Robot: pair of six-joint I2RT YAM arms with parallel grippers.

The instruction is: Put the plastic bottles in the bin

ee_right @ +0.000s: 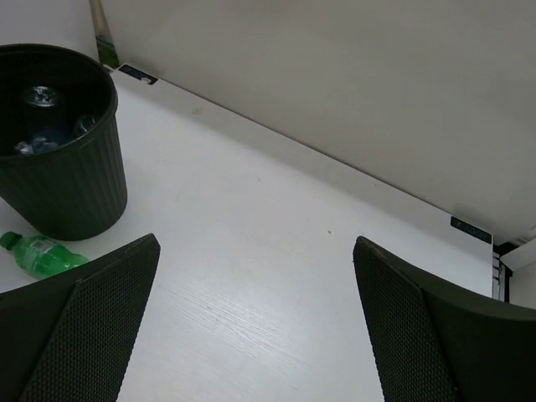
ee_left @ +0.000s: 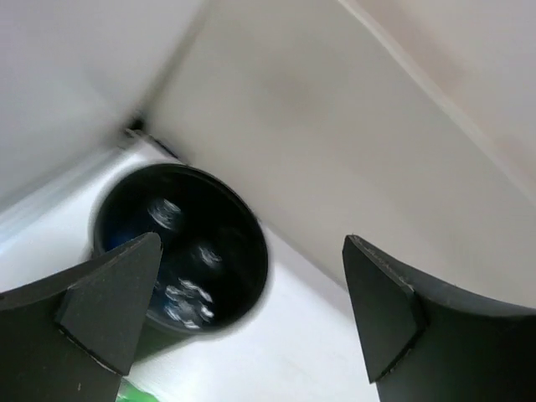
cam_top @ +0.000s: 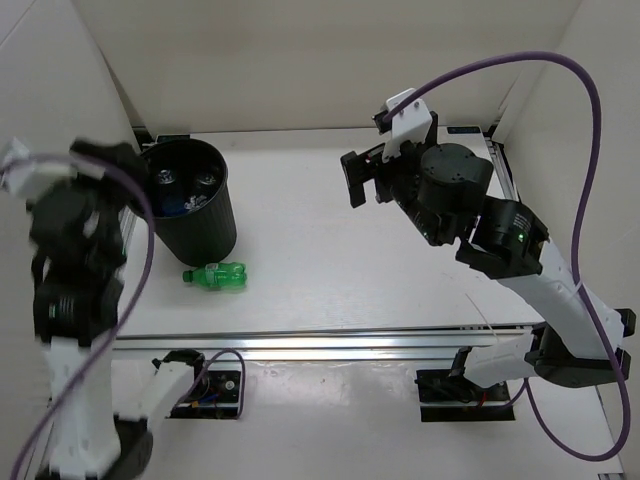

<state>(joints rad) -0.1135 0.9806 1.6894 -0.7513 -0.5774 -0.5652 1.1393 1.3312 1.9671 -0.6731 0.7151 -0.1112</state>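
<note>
The black ribbed bin [cam_top: 222, 215] stands at the back left of the table. Several clear bottles [cam_top: 185, 187], some with blue labels, lie inside it. The green bottle [cam_top: 215, 276] lies on its side on the table just in front of the bin. My left gripper [cam_top: 135, 172] is raised at the bin's left rim, open and empty. In the left wrist view [ee_left: 251, 301] it looks down at the bin [ee_left: 251, 276] and the bottles [ee_left: 188, 293] inside. My right gripper [cam_top: 365, 178] is open and empty above mid-table. The right wrist view [ee_right: 255, 318] shows the bin [ee_right: 67, 184] and the green bottle [ee_right: 42, 255].
White walls enclose the table at the back and on both sides. A metal rail [cam_top: 330, 343] runs along the near edge. A purple cable [cam_top: 500, 65] loops above the right arm.
</note>
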